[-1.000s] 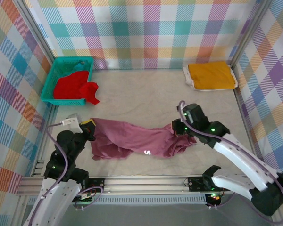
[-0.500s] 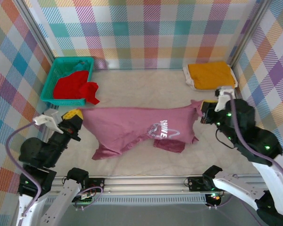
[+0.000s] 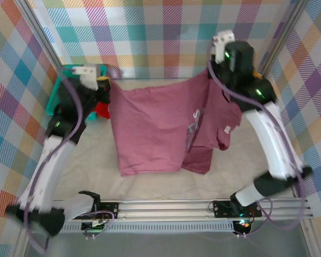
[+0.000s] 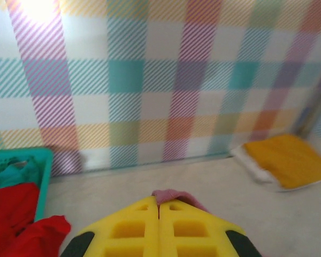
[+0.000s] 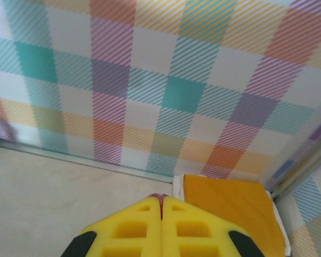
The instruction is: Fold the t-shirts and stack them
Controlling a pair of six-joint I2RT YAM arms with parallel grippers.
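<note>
The maroon t-shirt (image 3: 155, 128) hangs spread out above the table, its whitish print (image 3: 192, 126) near a fold on the right side. My left gripper (image 3: 103, 80) is shut on its upper left corner, and a pinch of maroon cloth (image 4: 174, 195) pokes out past the yellow fingertips (image 4: 136, 214). My right gripper (image 3: 209, 68) is shut on the upper right corner, with a sliver of maroon (image 5: 160, 196) showing between its tips. The yellow-orange t-shirt (image 5: 230, 206) lies folded in the back right corner. The red t-shirt (image 4: 16, 214) spills out of the teal basket (image 4: 21, 156).
The teal basket (image 3: 58, 91) stands at the back left, partly behind my left arm. Plaid walls (image 3: 160, 37) close in the table at the back and both sides. A white edge (image 5: 177, 187) shows under the yellow-orange t-shirt. The metal rail (image 3: 166, 206) runs along the near edge.
Both grippers have risen and gone toward the back wall, lifting the maroon t-shirt off the table. It went from bunched, to stretched flat, to hanging spread open.
</note>
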